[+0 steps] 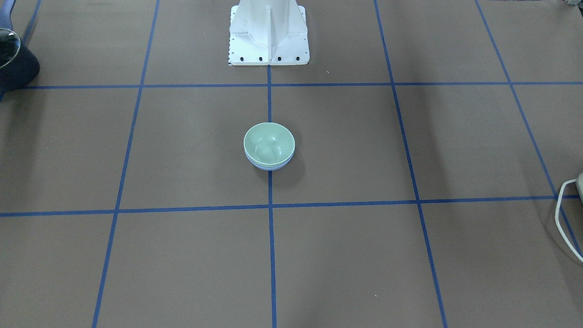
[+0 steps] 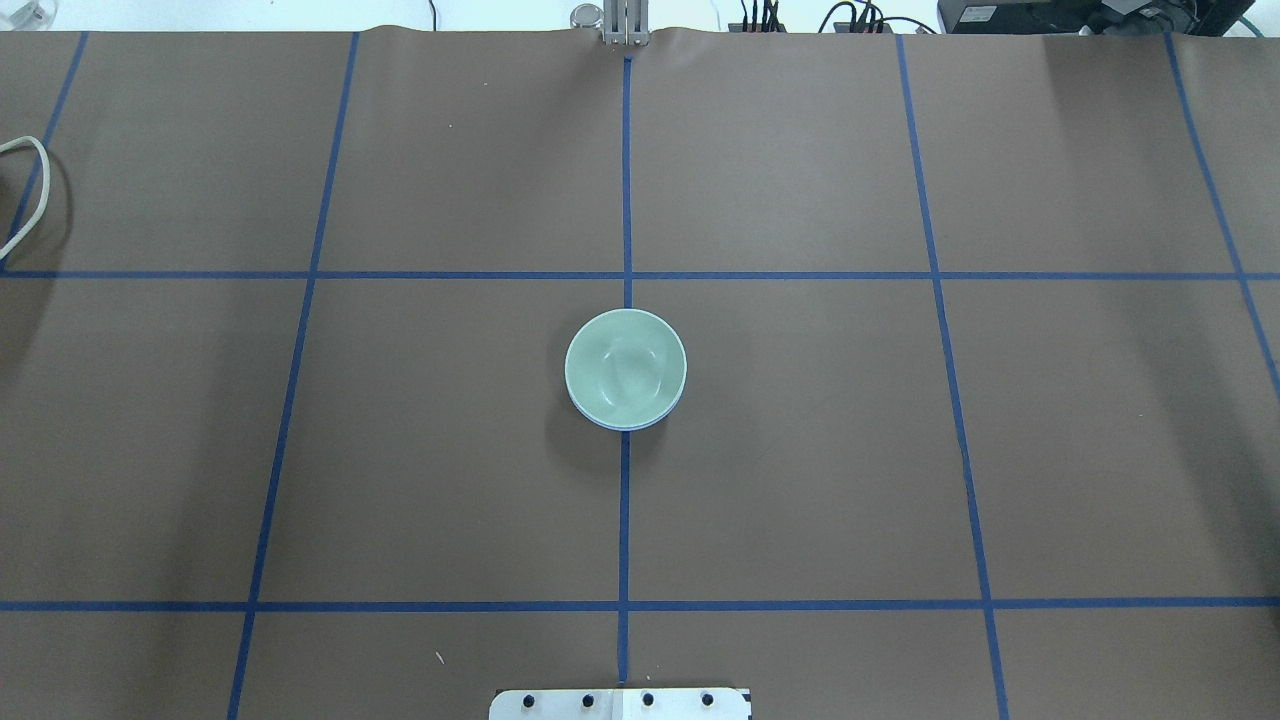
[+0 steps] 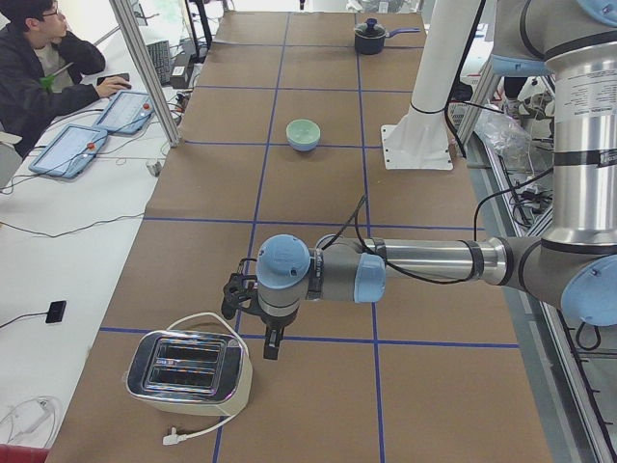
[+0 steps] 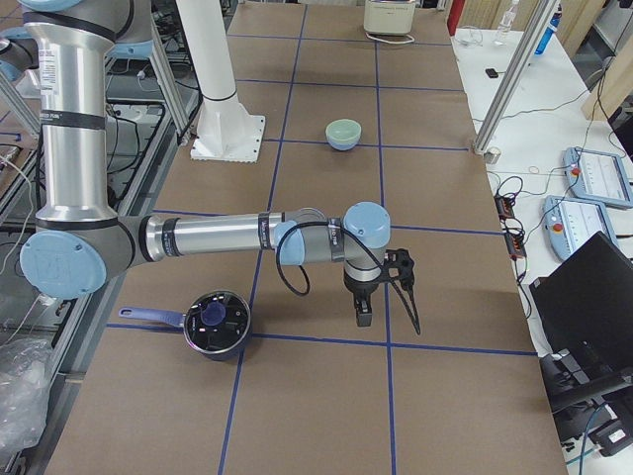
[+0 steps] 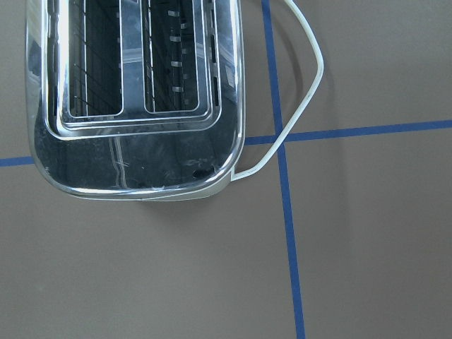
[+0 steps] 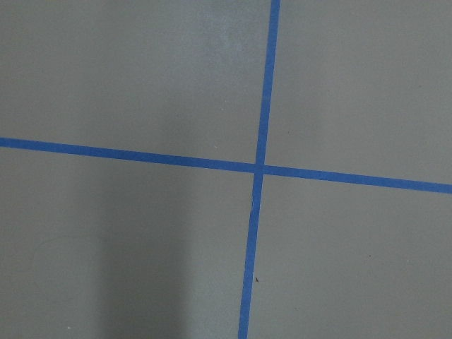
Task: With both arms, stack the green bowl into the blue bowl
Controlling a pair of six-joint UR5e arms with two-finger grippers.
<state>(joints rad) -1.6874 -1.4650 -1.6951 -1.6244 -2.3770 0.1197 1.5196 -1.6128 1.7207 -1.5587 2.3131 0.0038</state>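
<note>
The green bowl (image 1: 268,143) sits nested inside the blue bowl (image 1: 269,167) at the table's middle; only the blue bowl's rim shows beneath it. The stack also shows in the overhead view, green bowl (image 2: 625,365) over the blue rim (image 2: 626,427). My left gripper (image 3: 273,344) hangs far from the bowls, beside a toaster, and shows only in the left side view. My right gripper (image 4: 362,315) hangs far from them, near a pot, and shows only in the two side views. I cannot tell whether either is open or shut.
A chrome toaster (image 5: 134,92) with a white cord (image 5: 304,92) stands at the table's left end. A dark pot (image 4: 216,322) with a blue handle stands at the right end. The white pedestal (image 1: 268,34) stands behind the bowls. An operator (image 3: 39,68) sits alongside.
</note>
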